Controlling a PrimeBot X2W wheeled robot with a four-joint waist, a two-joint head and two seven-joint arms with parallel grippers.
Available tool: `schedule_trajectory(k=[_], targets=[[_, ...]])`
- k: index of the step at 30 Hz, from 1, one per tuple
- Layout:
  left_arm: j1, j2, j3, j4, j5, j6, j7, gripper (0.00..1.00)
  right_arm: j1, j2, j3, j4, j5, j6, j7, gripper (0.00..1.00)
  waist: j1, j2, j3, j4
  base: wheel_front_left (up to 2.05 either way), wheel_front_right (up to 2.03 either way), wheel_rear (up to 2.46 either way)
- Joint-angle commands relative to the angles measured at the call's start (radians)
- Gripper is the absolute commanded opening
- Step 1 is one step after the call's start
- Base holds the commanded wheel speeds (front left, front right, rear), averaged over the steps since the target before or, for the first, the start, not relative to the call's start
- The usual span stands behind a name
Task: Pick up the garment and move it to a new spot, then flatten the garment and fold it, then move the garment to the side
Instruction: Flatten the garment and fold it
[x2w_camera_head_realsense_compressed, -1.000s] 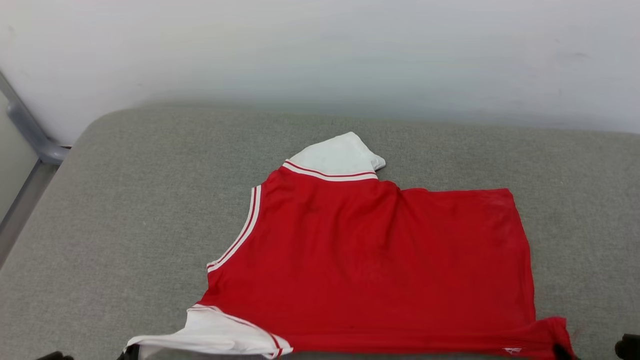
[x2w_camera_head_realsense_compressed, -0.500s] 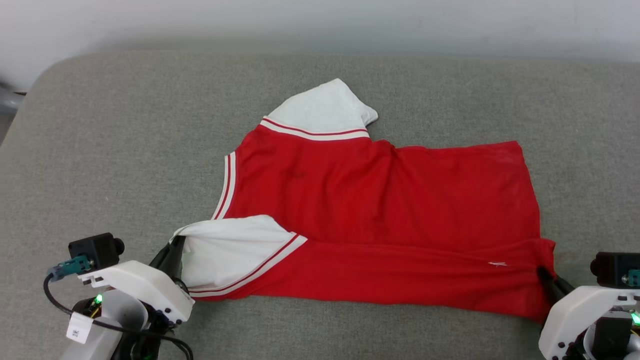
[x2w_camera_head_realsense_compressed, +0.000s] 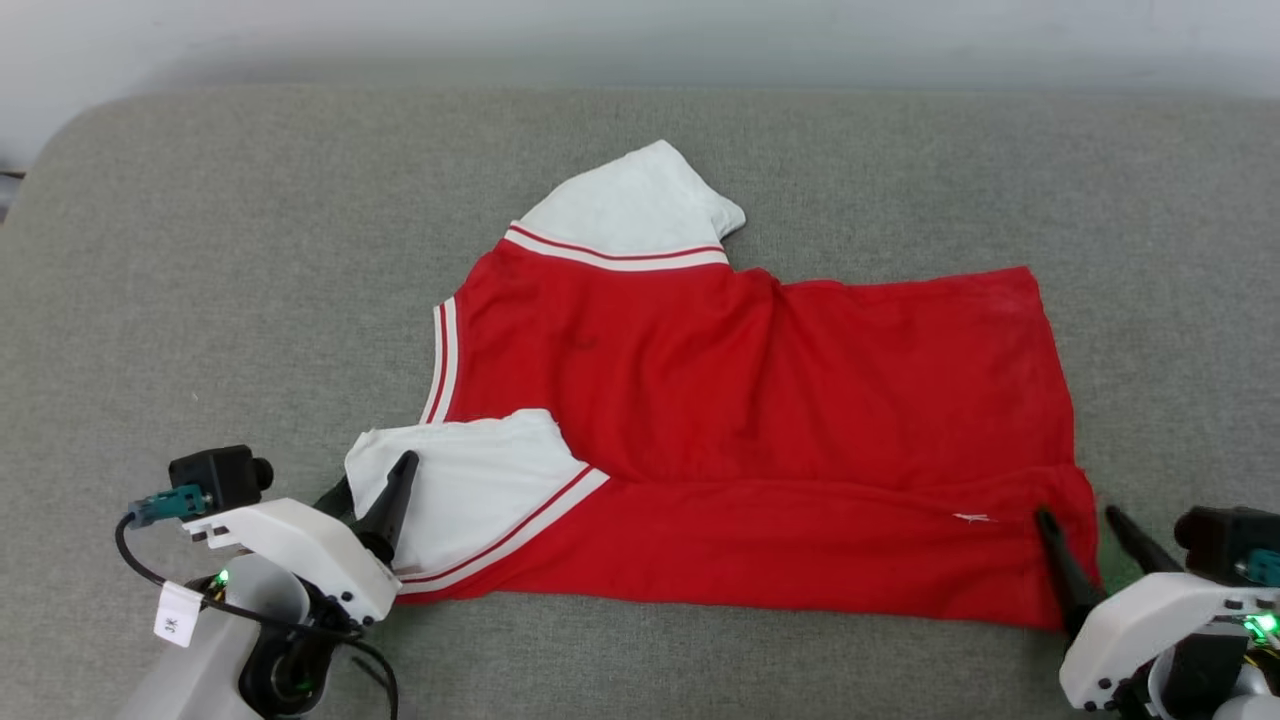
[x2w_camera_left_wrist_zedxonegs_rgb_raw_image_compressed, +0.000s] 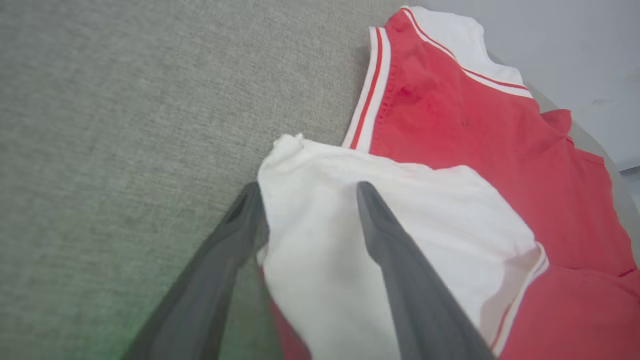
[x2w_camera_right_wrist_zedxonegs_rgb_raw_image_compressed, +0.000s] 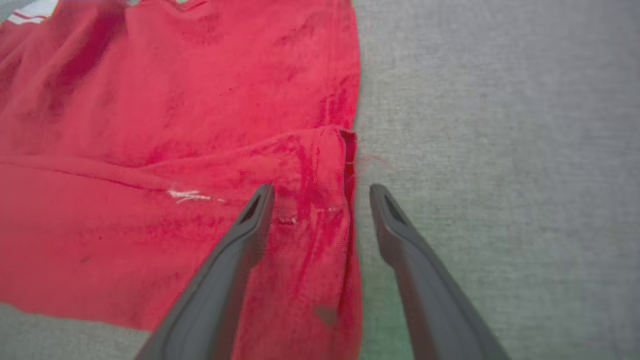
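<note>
The garment (x2w_camera_head_realsense_compressed: 760, 400) lies spread on the grey cushion, red with white sleeves and striped trim. Its near strip is folded over onto the body, and no lettering faces up. My left gripper (x2w_camera_head_realsense_compressed: 372, 478) stands open at the lower left. Its fingers straddle the edge of the near white sleeve (x2w_camera_left_wrist_zedxonegs_rgb_raw_image_compressed: 320, 240), which lies slack between them. My right gripper (x2w_camera_head_realsense_compressed: 1077, 515) is open at the lower right. One of its fingers rests over the red hem corner (x2w_camera_right_wrist_zedxonegs_rgb_raw_image_compressed: 320, 215) and the other over bare cushion. The far sleeve (x2w_camera_head_realsense_compressed: 630, 205) points toward the wall.
The grey fabric cushion (x2w_camera_head_realsense_compressed: 200, 250) stretches wide to the left, right and front of the shirt. A pale wall (x2w_camera_head_realsense_compressed: 640, 30) runs along its far edge. The cushion's rounded left corner (x2w_camera_head_realsense_compressed: 60, 140) drops off at the upper left.
The head camera has tilted down, bringing both arms into view. Both grippers, shut on the sleeve and hem corner earlier, have opened and the fabric has settled flat.
</note>
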Motion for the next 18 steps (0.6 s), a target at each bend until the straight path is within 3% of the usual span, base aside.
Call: schedule_trajectory(k=[1,8,12,18], targets=[[-0.002,0.009,0.005,0.013,0.005,0.001,-0.005,1.0,0.008,0.008,0.0,-0.006,-0.004,-0.001,-0.031,1.0,-0.0001,-0.0001,-0.018,-0.001,0.0,0.0,0.0],[0.029,0.087,0.003,-0.041,-0.001,0.015,0.067,1.0,0.051,0.04,-0.004,-0.041,-0.029,-0.001,-0.145,1.0,-0.0001,-0.0001,-0.09,-0.016,0.0,0.0,0.0],[0.051,0.159,-0.012,-0.125,-0.033,0.019,0.209,1.0,0.076,0.056,0.005,-0.079,-0.034,-0.001,-0.14,1.0,-0.0001,-0.0001,-0.114,-0.03,0.0,0.0,0.0],[0.094,0.253,-0.024,-0.243,-0.116,0.067,0.436,1.0,0.096,0.069,0.016,-0.134,-0.044,-0.001,-0.119,1.0,-0.0001,-0.0001,-0.107,-0.06,0.0,0.0,0.0]])
